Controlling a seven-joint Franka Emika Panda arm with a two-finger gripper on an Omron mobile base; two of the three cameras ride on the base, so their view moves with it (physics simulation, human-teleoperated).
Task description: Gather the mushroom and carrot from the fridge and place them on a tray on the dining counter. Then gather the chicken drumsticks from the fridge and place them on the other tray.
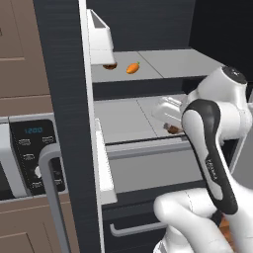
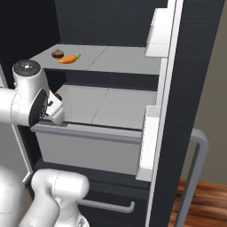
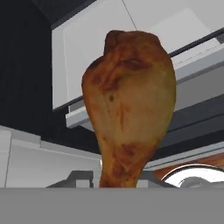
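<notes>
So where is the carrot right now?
The carrot lies on the upper shelf of the open fridge, just right of the mushroom in the left base view, toward the shelf's left end.

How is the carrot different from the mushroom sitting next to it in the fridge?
The carrot is bright orange; the mushroom is dark brown. The carrot is long and tapered, lying on its side, with a small green top; the mushroom is a round, squat cap with no green. In the right base view the carrot lies nearer the shelf's front edge, the mushroom a little behind it. Both are small, about the same size, and rest on the fridge's upper shelf.
</notes>
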